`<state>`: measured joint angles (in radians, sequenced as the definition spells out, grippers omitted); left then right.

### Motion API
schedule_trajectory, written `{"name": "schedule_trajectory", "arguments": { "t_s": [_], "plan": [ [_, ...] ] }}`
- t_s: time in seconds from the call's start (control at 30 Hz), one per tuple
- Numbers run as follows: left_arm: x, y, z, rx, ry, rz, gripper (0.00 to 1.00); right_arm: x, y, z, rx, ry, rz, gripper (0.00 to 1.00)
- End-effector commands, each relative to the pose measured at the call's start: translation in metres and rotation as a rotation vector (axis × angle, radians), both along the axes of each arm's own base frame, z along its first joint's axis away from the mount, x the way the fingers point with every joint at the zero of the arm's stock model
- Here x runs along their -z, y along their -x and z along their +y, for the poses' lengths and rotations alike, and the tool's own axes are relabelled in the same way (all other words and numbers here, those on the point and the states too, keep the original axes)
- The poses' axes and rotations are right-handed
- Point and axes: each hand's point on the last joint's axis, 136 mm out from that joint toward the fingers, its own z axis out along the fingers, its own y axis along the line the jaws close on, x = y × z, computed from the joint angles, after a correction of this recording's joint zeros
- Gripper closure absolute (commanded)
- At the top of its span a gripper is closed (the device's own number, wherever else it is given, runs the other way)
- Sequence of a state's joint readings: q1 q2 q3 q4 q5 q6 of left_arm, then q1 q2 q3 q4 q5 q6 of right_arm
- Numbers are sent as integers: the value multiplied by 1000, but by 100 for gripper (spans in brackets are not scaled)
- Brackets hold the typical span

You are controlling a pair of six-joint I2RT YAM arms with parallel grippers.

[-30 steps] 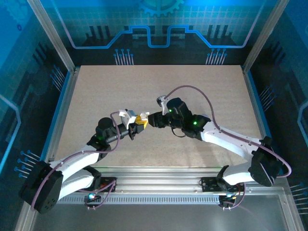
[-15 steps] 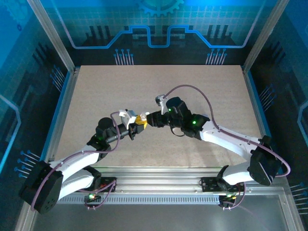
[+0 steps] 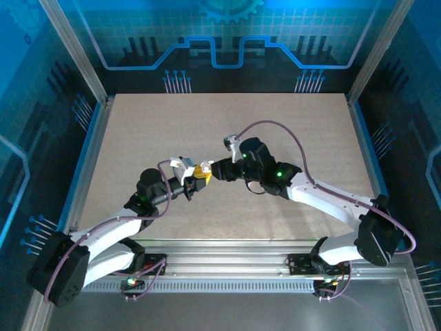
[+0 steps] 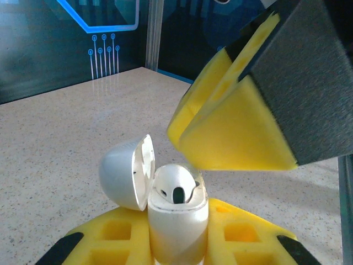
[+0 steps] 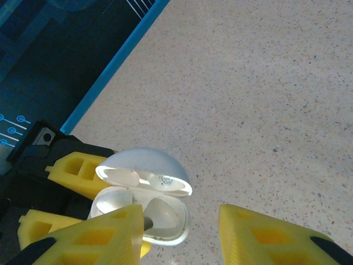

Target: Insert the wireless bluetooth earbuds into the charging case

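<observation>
The white charging case stands upright with its lid swung open to the left. My left gripper is shut on it, one yellow finger on each side. A white earbud sits in the case, head up. In the right wrist view the case and that earbud lie under my right gripper, which hangs open just above them. Its left finger overlaps the case rim, and nothing is between its fingers. I cannot tell what fills the case's other well. Both grippers meet at mid-table.
The speckled beige table runs bare around both arms. Aluminium posts and blue printed walls close in the back and sides. A metal rail carries the arm bases at the near edge.
</observation>
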<state>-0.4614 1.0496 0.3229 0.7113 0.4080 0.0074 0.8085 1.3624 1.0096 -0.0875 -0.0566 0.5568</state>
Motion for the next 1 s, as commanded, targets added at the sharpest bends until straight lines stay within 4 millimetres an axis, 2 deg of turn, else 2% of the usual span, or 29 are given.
{"name": "schedule_trajectory", "arguments": {
  "t_s": [0.0, 0.13, 0.37, 0.53, 0.7, 0.97],
  "plan": [
    [-6, 0, 0, -5, -9, -36, 89, -18, 5, -26, 62, 13, -14, 59],
    [-2, 1, -1, 3, -19, -28, 89, -8, 16, -56, 138, 81, 80, 58],
    [1, 3, -3, 21, -35, -24, 89, 41, 32, -115, 307, 295, 429, 59],
    [0, 2, -2, 18, -46, -29, 89, 74, 28, -142, 402, 328, 621, 59],
    [-2, 3, -2, 17, -51, -35, 89, 98, 18, -158, 455, 401, 710, 60],
    [-1, 2, 2, -1, -65, -41, 89, 131, -12, -146, 455, 450, 791, 63]
  ]
}}
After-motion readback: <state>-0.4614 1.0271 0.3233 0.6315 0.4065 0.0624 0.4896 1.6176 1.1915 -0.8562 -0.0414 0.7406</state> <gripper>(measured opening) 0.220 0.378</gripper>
